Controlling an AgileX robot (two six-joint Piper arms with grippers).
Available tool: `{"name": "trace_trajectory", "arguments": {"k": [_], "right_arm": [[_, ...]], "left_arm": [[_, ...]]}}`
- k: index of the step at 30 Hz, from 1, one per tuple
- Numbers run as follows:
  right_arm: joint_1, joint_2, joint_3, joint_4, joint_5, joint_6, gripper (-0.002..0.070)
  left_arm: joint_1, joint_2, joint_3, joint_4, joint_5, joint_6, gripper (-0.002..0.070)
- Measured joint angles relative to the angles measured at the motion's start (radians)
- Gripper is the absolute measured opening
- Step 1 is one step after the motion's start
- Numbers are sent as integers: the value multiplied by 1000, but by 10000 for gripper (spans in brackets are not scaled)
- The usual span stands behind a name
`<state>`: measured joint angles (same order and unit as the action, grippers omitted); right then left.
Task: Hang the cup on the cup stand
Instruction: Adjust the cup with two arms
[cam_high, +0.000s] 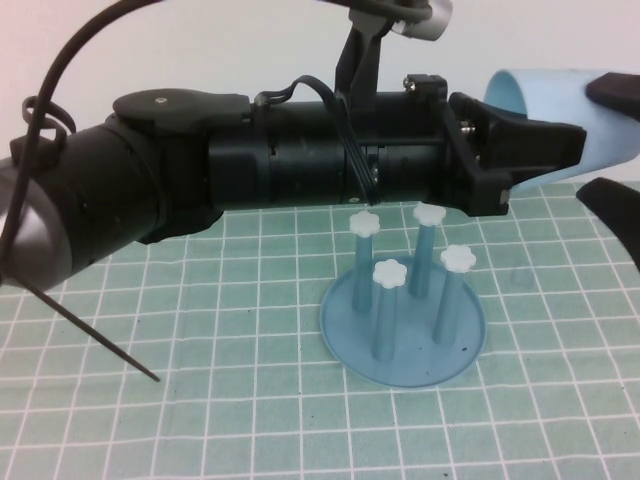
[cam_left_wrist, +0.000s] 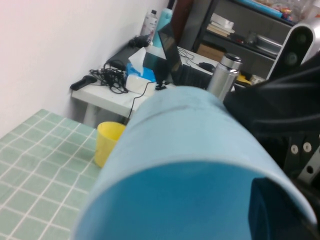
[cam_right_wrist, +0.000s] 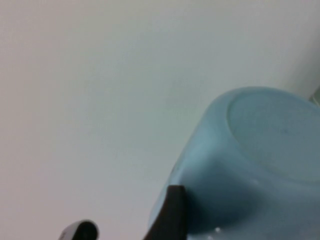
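Cup (cam_high: 560, 125) sideways above cup stand (cam_high: 404, 310), in left tool (cam_high: 530, 140), right tool (cam_high: 615, 140) open around it

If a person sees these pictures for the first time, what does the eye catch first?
The light-blue plastic cup, lying sideways in the air at the upper right, where the shut left gripper pinches its rim. The open right gripper brackets its far end. Below stands the round blue cup stand with four white-knobbed pegs, on the green checked mat.
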<state>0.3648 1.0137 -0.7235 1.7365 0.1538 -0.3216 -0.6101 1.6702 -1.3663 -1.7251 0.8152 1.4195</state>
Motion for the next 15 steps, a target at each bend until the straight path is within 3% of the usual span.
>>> {"name": "trace_trajectory", "arguments": {"k": [15], "right_arm": [[0,92,-133,0,1,-59,690]], "left_arm": [[0,-4,0,-20,4,4,10]]}}
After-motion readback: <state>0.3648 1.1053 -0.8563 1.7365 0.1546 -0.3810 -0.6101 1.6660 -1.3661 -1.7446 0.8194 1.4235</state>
